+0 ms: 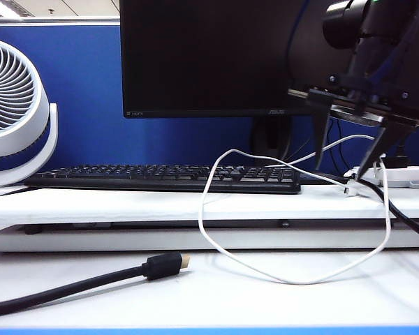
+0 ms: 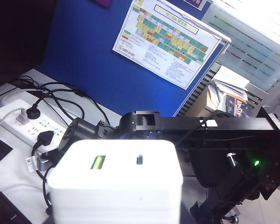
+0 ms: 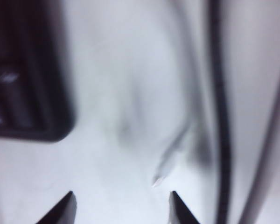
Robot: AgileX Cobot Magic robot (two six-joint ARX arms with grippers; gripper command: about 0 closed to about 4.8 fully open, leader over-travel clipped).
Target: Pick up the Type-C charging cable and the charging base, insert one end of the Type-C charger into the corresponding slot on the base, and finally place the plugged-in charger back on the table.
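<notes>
1. Nearest, the white table [image 1: 265, 300] carries a black cable [image 1: 77, 283] at 7 o'clock, its gold tip pointing right.
2. The Type-C charging cable [image 1: 293, 280] loops wide over the table's front, its long run climbing onto the shelf board [image 1: 126, 206].
3. Its plug end [image 3: 159, 179] lies between the right gripper's [image 1: 346, 167] parted fingers, at 3 o'clock above the shelf.
4. The left gripper holds the charging base [image 2: 116, 184] clamped, slot [image 2: 139, 160] facing the camera.
5. Behind stand keyboard [image 1: 160, 178], monitor [image 1: 202, 56], fan [image 1: 14, 112] and power strip [image 2: 28, 126].
</notes>
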